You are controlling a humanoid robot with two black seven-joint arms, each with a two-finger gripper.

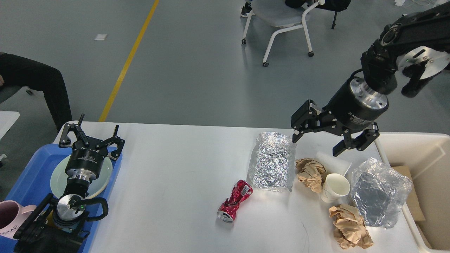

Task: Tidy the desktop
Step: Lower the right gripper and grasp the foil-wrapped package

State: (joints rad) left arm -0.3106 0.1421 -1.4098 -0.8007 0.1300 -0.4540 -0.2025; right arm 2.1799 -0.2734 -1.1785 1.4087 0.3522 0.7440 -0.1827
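Note:
The white desktop [175, 175] holds litter on its right half: a crushed red can [233, 200], a silver foil bag [271, 161], two crumpled brown papers [309, 169] [349, 226], a white paper cup [334, 187], a second cup lying behind it [332, 161], and a clear plastic bag [381, 191]. My right gripper [315, 146] is open and empty, hovering above the table's far edge between the foil bag and the lying cup. My left gripper [93, 131] is open and empty above the plate at the left.
A blue tray [31, 175] at the left holds a pale green plate [105, 170] and a pink mug [8, 218]. A beige bin [427, 154] with cardboard inside stands off the right end. A chair [281, 14] stands on the floor beyond.

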